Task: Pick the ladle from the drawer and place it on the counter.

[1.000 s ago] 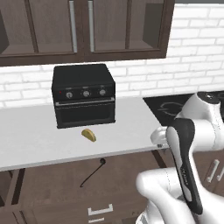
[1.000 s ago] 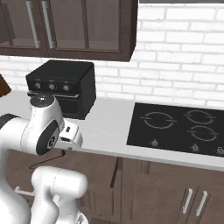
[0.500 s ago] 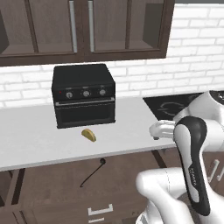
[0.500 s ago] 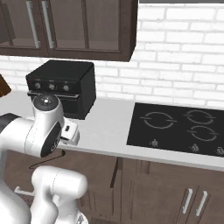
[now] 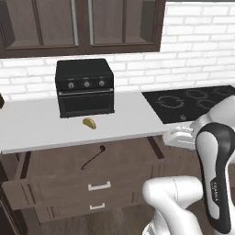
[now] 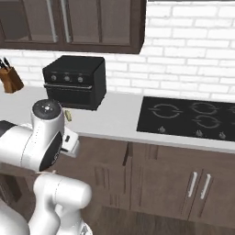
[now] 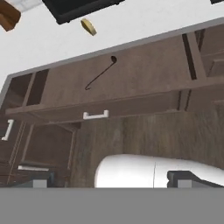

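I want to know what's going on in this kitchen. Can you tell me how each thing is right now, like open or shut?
drawer: pulled open.
ladle: lying flat in the drawer, not held.
gripper: open, holding nothing.
toaster oven: door shut, on the counter.
yellow wedge: resting on the counter.
upper cabinets: doors shut.

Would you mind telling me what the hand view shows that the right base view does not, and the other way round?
The hand view alone looks down into the open drawer, where the ladle lies flat on the bottom, with the drawer's white bar handle on its front. The right base view alone gives the black stovetop's burners and the upper cabinets. Both share the white counter, the yellow wedge-shaped item on it and the black toaster oven.
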